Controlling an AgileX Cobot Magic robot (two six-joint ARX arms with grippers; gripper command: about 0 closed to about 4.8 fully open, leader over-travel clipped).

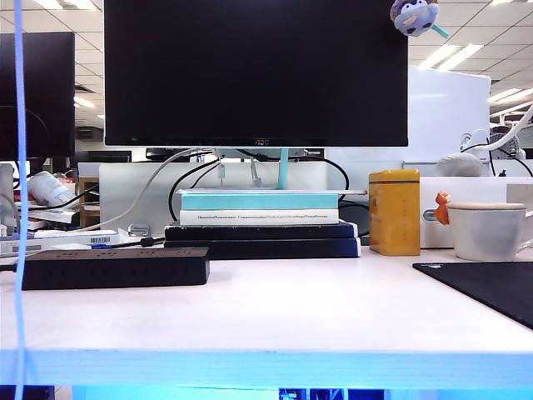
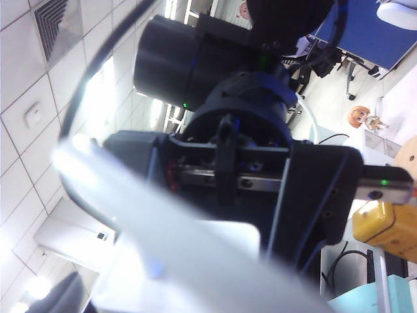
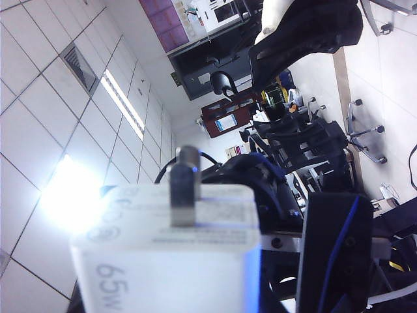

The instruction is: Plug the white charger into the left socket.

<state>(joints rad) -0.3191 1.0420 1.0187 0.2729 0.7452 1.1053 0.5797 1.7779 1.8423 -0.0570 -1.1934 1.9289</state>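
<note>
On the desk, the black power strip (image 1: pixel 114 267) lies at the left, near the stacked books (image 1: pixel 260 218); no arm shows. The left gripper (image 2: pixel 195 261) appears behind a pale blur, jaws wide open. The right gripper (image 3: pixel 273 274) seems clamped on the white charger (image 3: pixel 166 254), prongs (image 3: pixel 184 186) facing sideways.
</note>
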